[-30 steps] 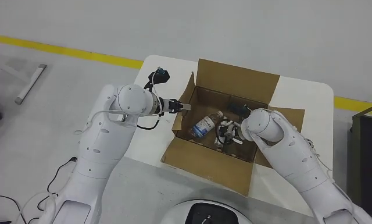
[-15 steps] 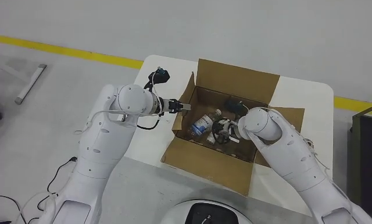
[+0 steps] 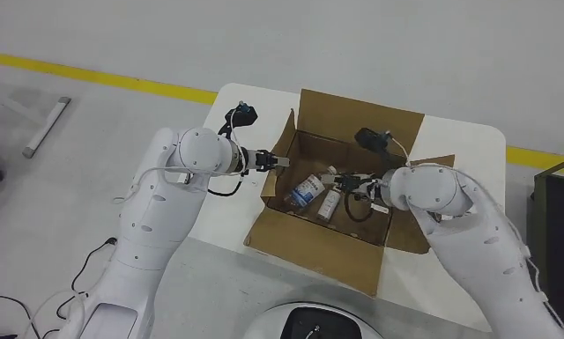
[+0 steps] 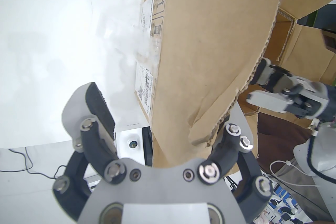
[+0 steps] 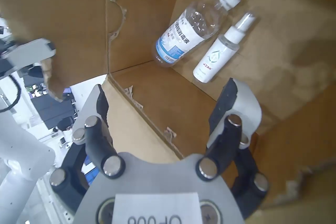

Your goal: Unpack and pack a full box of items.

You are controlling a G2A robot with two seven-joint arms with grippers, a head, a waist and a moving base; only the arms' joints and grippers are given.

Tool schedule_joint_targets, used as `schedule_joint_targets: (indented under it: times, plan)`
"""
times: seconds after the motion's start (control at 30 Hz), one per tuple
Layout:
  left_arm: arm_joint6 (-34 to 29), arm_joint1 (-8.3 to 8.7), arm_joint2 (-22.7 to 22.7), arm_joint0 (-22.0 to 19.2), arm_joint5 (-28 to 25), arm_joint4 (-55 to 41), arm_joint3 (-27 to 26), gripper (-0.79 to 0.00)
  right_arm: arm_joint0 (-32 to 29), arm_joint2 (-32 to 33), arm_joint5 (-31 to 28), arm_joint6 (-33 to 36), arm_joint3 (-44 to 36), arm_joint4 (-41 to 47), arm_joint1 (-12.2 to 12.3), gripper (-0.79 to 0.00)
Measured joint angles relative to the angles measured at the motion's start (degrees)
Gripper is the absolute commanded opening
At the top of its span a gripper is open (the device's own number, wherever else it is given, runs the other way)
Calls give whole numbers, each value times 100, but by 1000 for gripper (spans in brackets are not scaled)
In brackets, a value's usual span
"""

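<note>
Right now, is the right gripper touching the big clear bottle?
Apart. Right wrist view shows bare box cardboard between the big clear bottle and the right gripper, fingers open.

Brown box, pale contents, white table.
Box (image 3: 352, 119): plain brown cardboard; stickers (image 4: 145, 88) on its outer wall white with black print. Table (image 3: 458, 141) white; floor (image 3: 264, 31) grey, yellow stripe (image 3: 106, 77). Bottle (image 5: 187, 34) clear, white cap, blue-and-white label. Spray bottle (image 5: 223, 50) white, clear cap, small green mark. Left gripper (image 4: 162, 109), right gripper (image 5: 166, 89): silver-grey, black pads.
</note>
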Motion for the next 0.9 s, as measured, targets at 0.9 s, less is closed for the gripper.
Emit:
schedule_joint_targets:
  times: [0.9]
  plan:
    - [0, 0, 0, 0, 0, 0, 0, 0, -4672, 5305, -1517, 2058, -2412, -3884, 942, -785]
